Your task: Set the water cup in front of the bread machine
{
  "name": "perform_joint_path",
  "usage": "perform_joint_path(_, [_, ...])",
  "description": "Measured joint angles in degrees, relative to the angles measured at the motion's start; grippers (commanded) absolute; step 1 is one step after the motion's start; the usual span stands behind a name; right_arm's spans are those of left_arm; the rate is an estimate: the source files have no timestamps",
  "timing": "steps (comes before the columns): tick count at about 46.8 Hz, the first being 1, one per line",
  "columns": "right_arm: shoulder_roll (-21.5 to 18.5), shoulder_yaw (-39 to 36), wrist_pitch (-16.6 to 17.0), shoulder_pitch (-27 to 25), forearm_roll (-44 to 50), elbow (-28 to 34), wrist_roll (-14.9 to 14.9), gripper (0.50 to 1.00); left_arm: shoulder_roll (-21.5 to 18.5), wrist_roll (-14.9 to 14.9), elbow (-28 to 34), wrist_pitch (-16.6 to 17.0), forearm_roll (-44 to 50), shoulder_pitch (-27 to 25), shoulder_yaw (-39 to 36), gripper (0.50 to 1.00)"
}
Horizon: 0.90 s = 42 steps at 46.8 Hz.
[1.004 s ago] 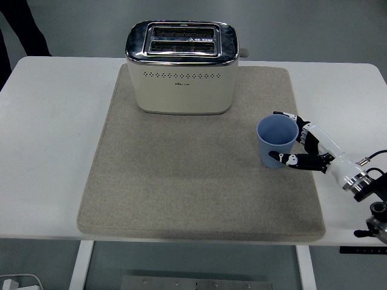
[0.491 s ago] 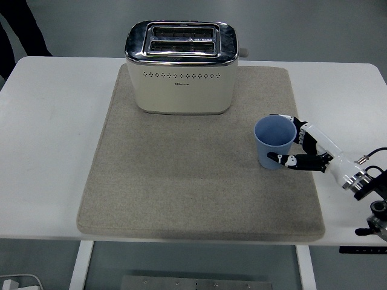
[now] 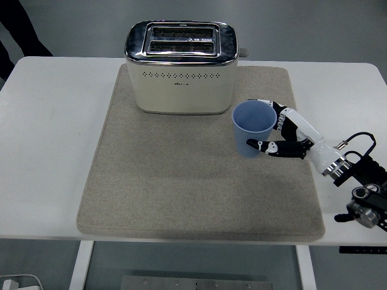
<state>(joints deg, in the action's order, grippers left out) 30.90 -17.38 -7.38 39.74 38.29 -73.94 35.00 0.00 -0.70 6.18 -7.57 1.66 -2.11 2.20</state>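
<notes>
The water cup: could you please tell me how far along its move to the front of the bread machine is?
Done: the right hand has grasped the blue water cup. In hand: the cup is upright over the grey mat, off the bread machine's front right corner. Left: bring it leftward, centred before the machine, set it down and release.

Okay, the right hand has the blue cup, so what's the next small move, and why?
Probably carry the blue cup a little further left before setting it down. The right hand grips it upright over the grey mat, but it sits off the toaster's right front corner, not yet in front of its face.
</notes>
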Motion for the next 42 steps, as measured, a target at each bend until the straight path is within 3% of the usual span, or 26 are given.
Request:
perform_joint_path(14, [-6.8, 1.1, -0.2, 2.6, 0.0, 1.6, 0.0, 0.5, 0.0, 0.0, 0.0, 0.0, 0.0, 0.0, 0.0, 1.0])
perform_joint_path(30, [-19.4, 5.4, 0.2, 7.2, -0.1, 16.0, 0.0, 0.5, 0.0, 0.0, 0.0, 0.0, 0.0, 0.0, 0.0, 1.0])
perform_joint_path(42, [-25.6, 5.5, 1.4, 9.6, -0.1, 22.7, 0.0, 0.5, 0.0, 0.0, 0.0, 0.0, 0.0, 0.0, 0.0, 1.0])
